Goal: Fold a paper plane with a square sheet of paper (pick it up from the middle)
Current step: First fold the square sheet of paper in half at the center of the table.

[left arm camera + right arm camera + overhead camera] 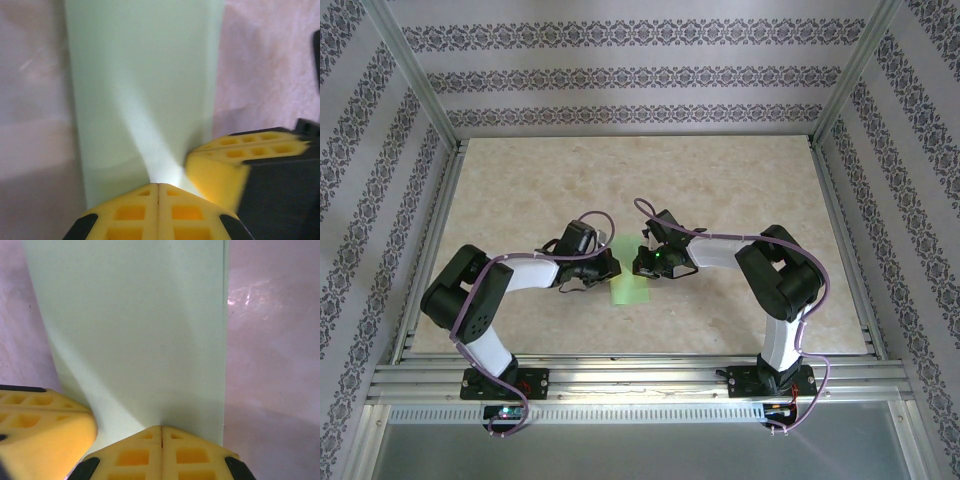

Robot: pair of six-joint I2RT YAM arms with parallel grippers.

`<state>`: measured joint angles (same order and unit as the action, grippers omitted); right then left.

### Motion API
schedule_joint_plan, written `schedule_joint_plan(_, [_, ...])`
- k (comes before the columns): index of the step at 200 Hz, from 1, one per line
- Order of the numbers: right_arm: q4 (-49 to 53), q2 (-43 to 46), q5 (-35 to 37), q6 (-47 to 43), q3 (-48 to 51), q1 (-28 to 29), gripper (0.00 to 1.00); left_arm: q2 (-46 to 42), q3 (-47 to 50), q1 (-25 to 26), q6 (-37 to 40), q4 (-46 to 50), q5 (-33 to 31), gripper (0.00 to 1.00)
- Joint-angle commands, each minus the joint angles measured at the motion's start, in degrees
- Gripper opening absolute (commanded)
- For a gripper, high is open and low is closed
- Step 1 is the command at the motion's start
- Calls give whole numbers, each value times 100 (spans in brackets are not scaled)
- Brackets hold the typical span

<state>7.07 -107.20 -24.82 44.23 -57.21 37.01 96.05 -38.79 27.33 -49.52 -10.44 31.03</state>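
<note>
Where yellow foam pads (130,215) pinch, smooth pale green paper (140,75), straight-edged.

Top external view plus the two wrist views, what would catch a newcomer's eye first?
The pale green paper, a narrow strip near the front middle of the table, stands out against the beige tabletop. The left gripper and right gripper come close together around its middle. In the wrist views their yellow fingers are closed, side by side, over the paper.
</note>
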Motion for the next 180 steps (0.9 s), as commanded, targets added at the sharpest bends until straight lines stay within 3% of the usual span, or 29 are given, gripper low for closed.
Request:
schedule_joint_plan(1, [763,-153,503,7,286,49,0,163,332,-130,271,-341,-180,0])
schedule_joint_plan(39, [760,-153,514,17,333,48,0,201,515,-176,355,-278,-305,0])
schedule_joint_plan(73, [787,-114,546,16,326,52,0,-240,158,-182,346,336,-264,2])
schedule_joint_plan(103, [795,-100,548,28,321,51,0,-580,-150,-176,102,683,103,2])
schedule_joint_plan(139, [804,-94,548,42,302,51,0,-454,-94,-145,-426,247,753,2])
schedule_joint_plan(180, [813,-91,548,26,320,47,0,-184,-49,-86,-217,501,688,3])
